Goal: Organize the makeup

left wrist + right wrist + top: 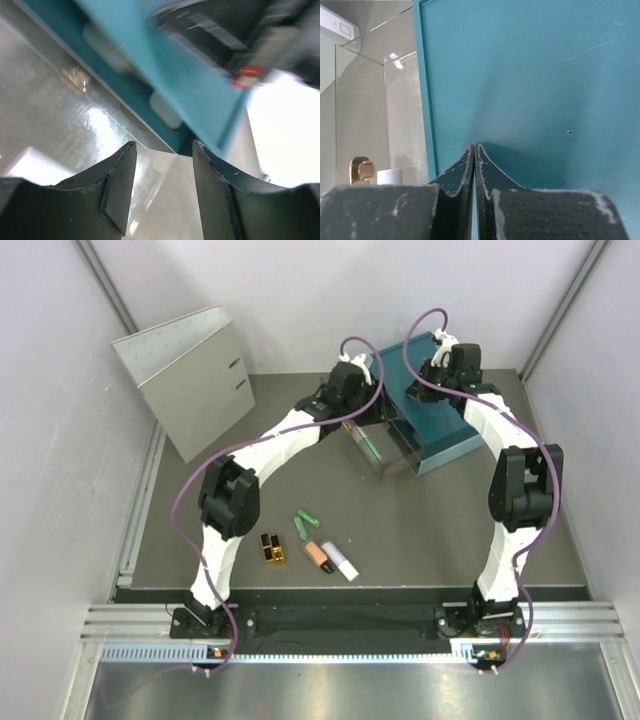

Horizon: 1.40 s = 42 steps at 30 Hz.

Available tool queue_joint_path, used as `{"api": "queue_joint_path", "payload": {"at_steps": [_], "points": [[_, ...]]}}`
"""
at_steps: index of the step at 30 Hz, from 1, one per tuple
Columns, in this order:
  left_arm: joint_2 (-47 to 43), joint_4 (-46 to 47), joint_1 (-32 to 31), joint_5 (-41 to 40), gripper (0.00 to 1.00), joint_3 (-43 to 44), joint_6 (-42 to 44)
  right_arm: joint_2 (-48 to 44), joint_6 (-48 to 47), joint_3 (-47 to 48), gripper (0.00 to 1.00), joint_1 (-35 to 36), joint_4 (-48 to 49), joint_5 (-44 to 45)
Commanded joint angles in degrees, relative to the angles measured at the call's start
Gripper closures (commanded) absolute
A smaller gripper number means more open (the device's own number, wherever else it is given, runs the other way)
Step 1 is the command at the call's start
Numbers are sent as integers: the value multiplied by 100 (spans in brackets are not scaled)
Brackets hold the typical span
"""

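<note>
On the table in front lie makeup pieces: two green tubes (306,524), a gold-and-black block (272,548), a peach-orange tube (318,556) and a white-lilac tube (344,564). Another green tube (368,448) lies in the clear drawer (398,458) pulled out of the teal drawer box (448,432). My left gripper (164,144) hangs over that drawer beside the teal box (150,55), open, with nothing between its fingers. My right gripper (474,146) is shut, its tips pressed on the teal box top (530,75).
A grey drawer cabinet stands at the back left. White walls close in on both sides. A metal rail (350,625) runs along the near edge by the arm bases. Through the clear plastic I see a gold piece (361,170) and a white cap (390,176).
</note>
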Motion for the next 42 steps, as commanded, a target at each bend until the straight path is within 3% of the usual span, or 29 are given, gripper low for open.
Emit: {"api": "queue_joint_path", "payload": {"at_steps": [1,9,12,16,31,42], "points": [[-1313,-54,43,-202,46,-123,989,340,-190,-316,100,42,-1228,211],[-2966,-108,34,-598,44,-2519,1262,349,-199,-438,100,59,-1193,185],[-3301,-300,43,-651,43,-3023,1209,366,-164,-483,100,51,-1157,176],[-3398,-1046,34,-660,42,-3200,1446,384,-146,-491,100,59,-1157,167],[-2950,-2761,-71,727,37,-3640,1736,357,-146,-676,100,60,-1131,141],[-3020,-3315,-203,1467,31,-4000,1596,296,-146,-817,100,60,-1105,132]]}}
